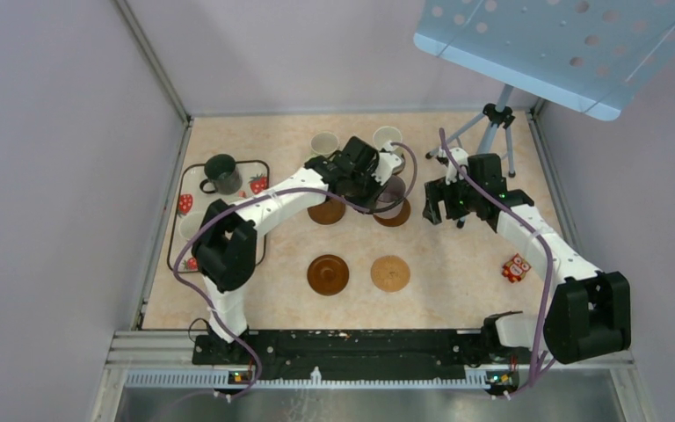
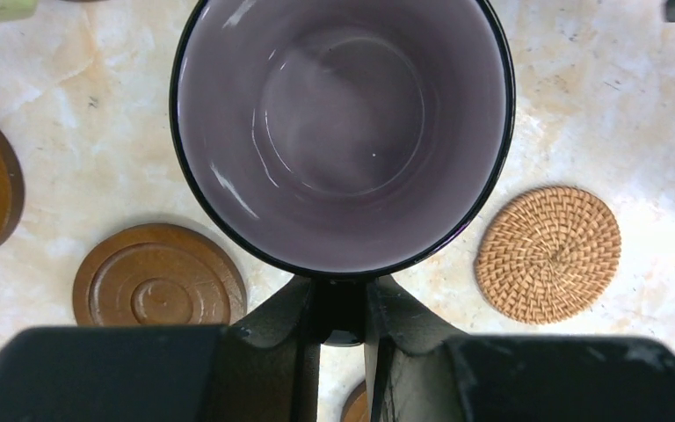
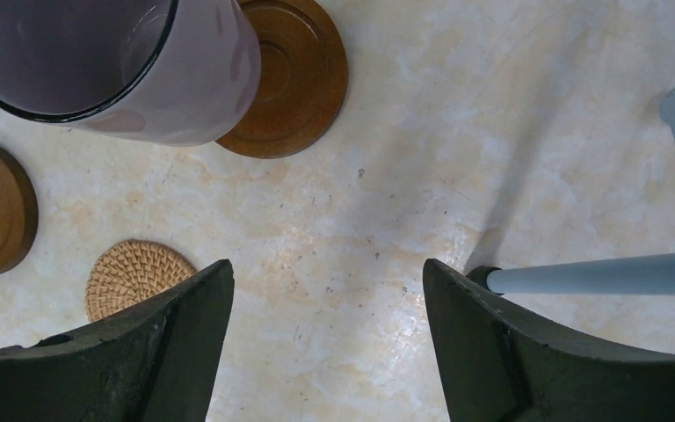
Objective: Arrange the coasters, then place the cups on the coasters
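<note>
My left gripper (image 1: 376, 186) (image 2: 343, 309) is shut on the handle of a mauve cup (image 2: 343, 132) (image 1: 394, 191) (image 3: 141, 70). The cup hangs partly over a dark brown coaster (image 3: 290, 79) (image 1: 395, 215); whether it touches I cannot tell. Another dark coaster (image 1: 326, 211) (image 2: 158, 277) lies to its left. Nearer me lie a dark coaster (image 1: 328, 274) and a tan woven coaster (image 1: 390, 273) (image 2: 549, 253) (image 3: 136, 272). Two pale cups (image 1: 324, 143) (image 1: 388, 137) stand at the back. My right gripper (image 1: 446, 211) (image 3: 328, 290) is open and empty over bare table, right of the mauve cup.
A strawberry-print tray (image 1: 178, 204) at the left holds a dark green cup (image 1: 221, 173). A tripod (image 1: 497, 119) (image 3: 598, 272) carrying a blue perforated board (image 1: 562, 44) stands at the back right. A small red owl figure (image 1: 517, 267) lies at the right. Walls enclose the table.
</note>
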